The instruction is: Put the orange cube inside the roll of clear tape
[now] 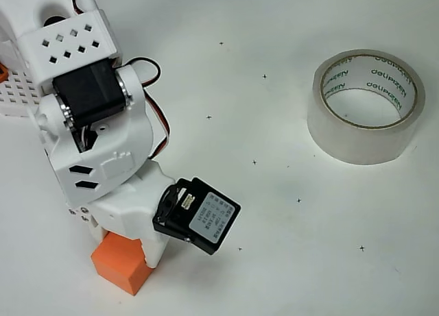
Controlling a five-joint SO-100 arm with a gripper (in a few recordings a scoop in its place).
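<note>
Looking down from the overhead view, a white robot arm [96, 138] comes in from the top left corner and reaches down toward the bottom of the picture. It has black motors on it, and one black motor [197, 216] with a small label sticks out to the right near the low end of the arm. Thin red and black wires [161, 117] loop along the arm's right side.

The gripper [127, 244] is at the low end of the arm, right over the orange cube [123, 264]. The arm's own white body hides the fingers from above, so I cannot tell if they are spread wide or squeezed onto the cube. One white finger tip [155, 253] shows at the cube's right side, touching it or very close to it.

The orange cube sits on the white table [274, 261] near the bottom left, partly tucked under the arm. Its top and front faces peek out below the gripper.

The roll of clear tape [365, 107] lies flat on the table in the top right, with its hole facing up. It is well apart from the cube. Dark letters run around the inside of its pale core. Tiny black cross marks [254, 162] dot the table between the two
</note>
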